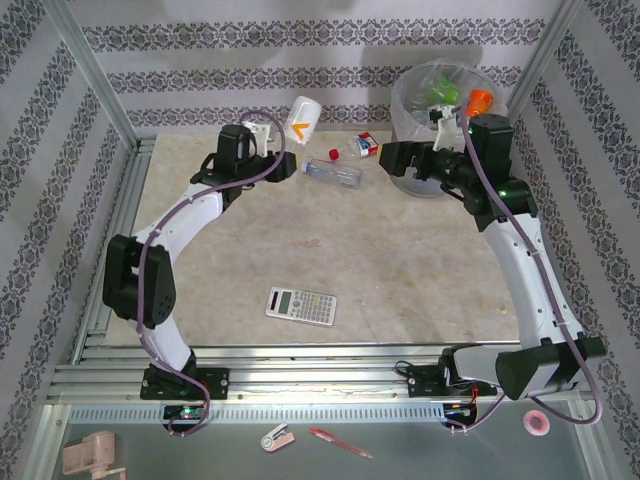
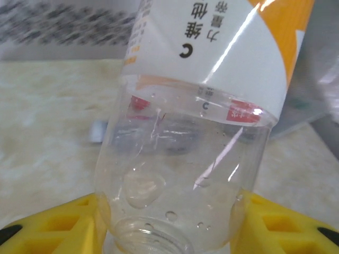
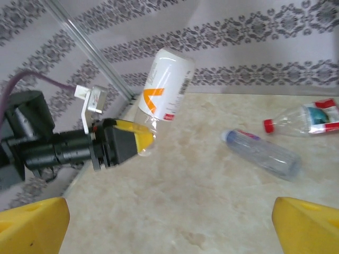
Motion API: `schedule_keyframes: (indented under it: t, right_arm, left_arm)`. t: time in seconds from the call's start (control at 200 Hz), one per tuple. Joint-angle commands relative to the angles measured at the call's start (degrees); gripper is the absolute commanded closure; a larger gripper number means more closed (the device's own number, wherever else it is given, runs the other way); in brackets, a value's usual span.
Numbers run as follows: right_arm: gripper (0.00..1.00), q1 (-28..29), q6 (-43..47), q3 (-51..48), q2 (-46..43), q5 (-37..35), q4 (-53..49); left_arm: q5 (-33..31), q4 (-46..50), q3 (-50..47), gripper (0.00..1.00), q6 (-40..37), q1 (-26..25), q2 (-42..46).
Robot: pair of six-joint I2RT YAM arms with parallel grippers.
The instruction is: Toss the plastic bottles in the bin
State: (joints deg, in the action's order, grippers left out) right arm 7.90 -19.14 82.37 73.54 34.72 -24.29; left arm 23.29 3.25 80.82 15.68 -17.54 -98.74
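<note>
Left claw (image 3: pixel 141 138) clamps the neck end of the orange-and-white bottle (image 1: pixel 302 117), lifted above the far worktop (image 1: pixel 400 260), well left of the bin (image 1: pixel 397 95): carry step, next likely swing right over rim, release; right claw (image 1: pixel 388 160) wide, empty.

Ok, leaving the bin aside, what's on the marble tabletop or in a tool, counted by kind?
Bottles lying on the table: 2 (red-capped bottle, blue-capped bottle)
Bottles held in the left tool: 1 (orange-labelled bottle)
Calculator: 1
Total: 4
</note>
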Motion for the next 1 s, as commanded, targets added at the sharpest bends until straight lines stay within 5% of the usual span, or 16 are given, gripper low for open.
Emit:
schedule_keyframes:
  t: [0.0,0.335,0.994]
  right_arm:
    - [0.02,1.1,-6.5,-0.4,0.3,4.0,7.7]
    - [0.02,3.2,-10.0,-1.2,1.0,5.6,10.4]
    - [0.03,3.3,-8.2,-3.0,-1.1,-3.2,7.1]
  left_arm:
    - [3.3,-5.2,-0.5,0.6,-3.7,-3.8,4.0]
    - [3.2,-3.9,1.0,0.6,-4.7,-12.7,6.8]
    - [8.7,-7.1,0.4,0.63,-4.0,-18.8,8.9]
